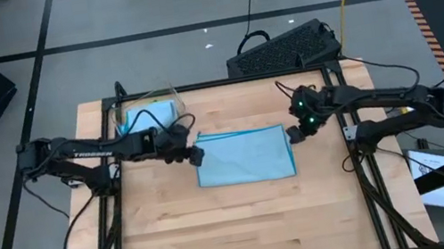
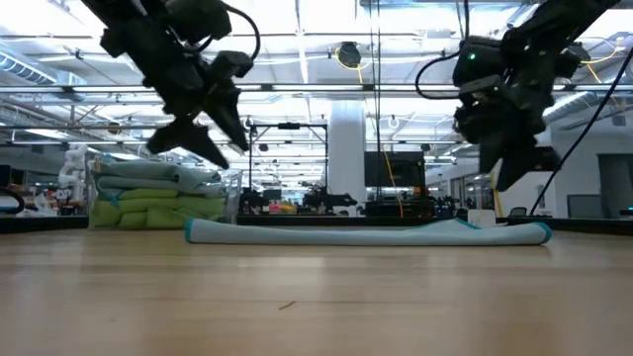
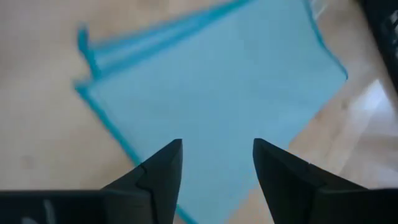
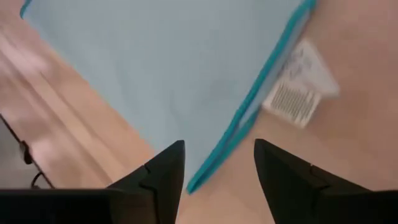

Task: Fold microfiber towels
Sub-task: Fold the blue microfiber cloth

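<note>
Light blue towel (image 1: 243,157) lies flat mid-table, folded once, its long axis running left to right between the two claws. The left gripper (image 1: 196,155) hangs above its left edge, the right gripper (image 1: 294,134) above its right edge with the white tag (image 4: 300,85); both jaws spread, empty. Folded towels sit in the bin (image 1: 148,114), far left.

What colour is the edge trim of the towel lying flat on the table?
The trim is teal, darker than the light blue towel. The right wrist view shows it best.
</note>
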